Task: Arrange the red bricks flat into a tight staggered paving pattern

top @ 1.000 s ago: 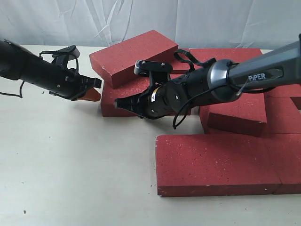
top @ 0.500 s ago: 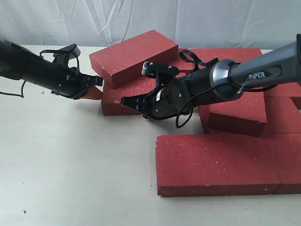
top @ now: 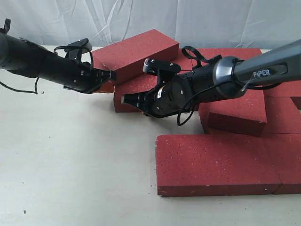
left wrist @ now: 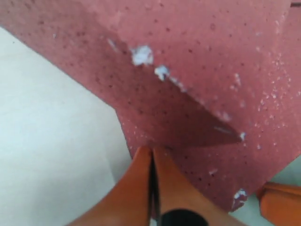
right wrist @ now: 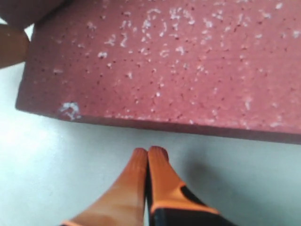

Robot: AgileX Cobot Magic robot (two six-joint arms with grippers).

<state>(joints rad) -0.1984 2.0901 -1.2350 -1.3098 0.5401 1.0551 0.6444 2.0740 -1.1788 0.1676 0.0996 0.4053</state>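
Here, two black robot arms meet at a loose heap of red bricks on a pale worktop, a white cloth hanging behind. The left hand reaches in from the left of the exterior view. Its orange fingers are pressed together with nothing between them, and their tips touch the end of the lower brick just under the overhang of the upper brick. That upper brick lies tilted and askew across the lower one.

The right hand stretches across the middle from the right. It too is closed and empty, its fingers side by side just above the worktop. The fingertips sit just beside the long front face of the lower brick, a thin strip of bare worktop showing between them and the brick.

More red bricks lie flat behind and to the right of the right arm. A long front brick lies flat nearer the camera, apart from both hands.
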